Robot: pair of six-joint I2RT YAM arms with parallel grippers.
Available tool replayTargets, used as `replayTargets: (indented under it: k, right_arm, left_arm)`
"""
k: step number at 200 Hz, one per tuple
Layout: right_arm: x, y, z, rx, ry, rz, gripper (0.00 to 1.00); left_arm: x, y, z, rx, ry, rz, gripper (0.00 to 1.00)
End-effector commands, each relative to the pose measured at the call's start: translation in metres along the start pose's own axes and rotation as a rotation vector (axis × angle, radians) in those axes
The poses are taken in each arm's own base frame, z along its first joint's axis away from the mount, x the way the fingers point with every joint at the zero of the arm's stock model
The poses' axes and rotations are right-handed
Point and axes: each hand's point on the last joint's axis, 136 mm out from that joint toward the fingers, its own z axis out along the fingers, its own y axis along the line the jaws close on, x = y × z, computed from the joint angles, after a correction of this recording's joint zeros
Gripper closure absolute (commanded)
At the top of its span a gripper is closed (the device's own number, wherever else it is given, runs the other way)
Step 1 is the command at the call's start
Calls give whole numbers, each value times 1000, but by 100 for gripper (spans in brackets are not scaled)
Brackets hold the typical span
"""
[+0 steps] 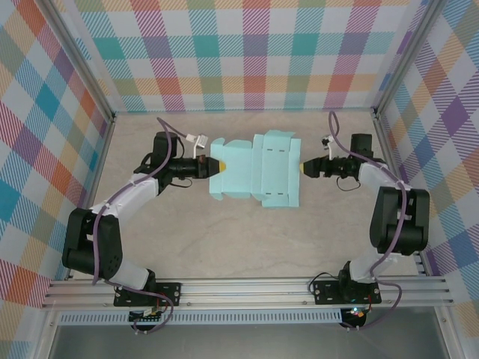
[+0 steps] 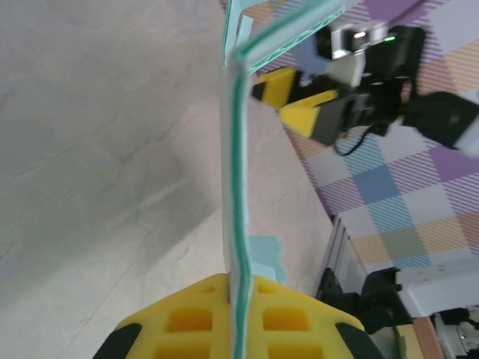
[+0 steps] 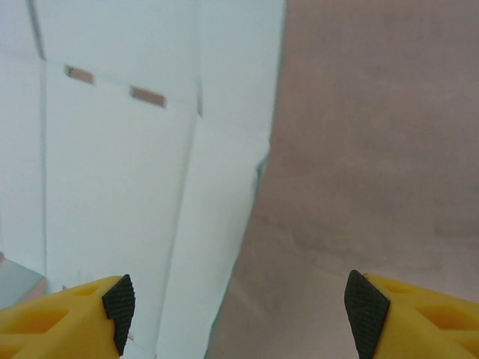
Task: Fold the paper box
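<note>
The paper box [image 1: 254,172] is a pale mint flat cut-out with flaps, at mid-table between my two grippers. My left gripper [image 1: 212,167] is shut on the box's left edge. In the left wrist view the card [image 2: 238,187] stands edge-on, pinched between the yellow fingers [image 2: 187,321] of that gripper [image 2: 239,288]. My right gripper [image 1: 301,168] is open just off the box's right edge. In the right wrist view its black-padded fingertips [image 3: 120,299] stand wide apart around the gripper's centre [image 3: 238,303]. The box's panel [image 3: 112,149] lies ahead on the left, and nothing is gripped.
The beige tabletop [image 1: 224,239] is walled by plaid panels [image 1: 247,52] at the back and both sides. An aluminium rail [image 1: 247,288] runs along the near edge by the arm bases. The right arm's fingers [image 2: 288,97] show beyond the card in the left wrist view.
</note>
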Motion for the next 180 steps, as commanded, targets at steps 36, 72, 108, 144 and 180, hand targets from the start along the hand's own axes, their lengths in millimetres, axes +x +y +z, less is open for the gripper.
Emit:
replayTargets:
  k: [36, 72, 108, 144, 180]
  right_arm:
    - [-17, 37, 2, -311, -31, 11, 33]
    - [-23, 76, -10, -463, -47, -63, 50]
    - [-22, 67, -1, -417, 6, -50, 97]
    - [-14, 55, 12, -244, 119, -121, 100]
    - [8, 43, 19, -114, 322, -237, 100]
  left_arm:
    - [-14, -40, -7, 98, -12, 52, 100]
    - [-12, -31, -2, 85, -2, 31, 100]
    - [-14, -24, -1, 51, -31, 51, 100]
    - [-7, 1, 4, -17, -20, 12, 34]
    - [-12, 19, -20, -106, -61, 2, 3]
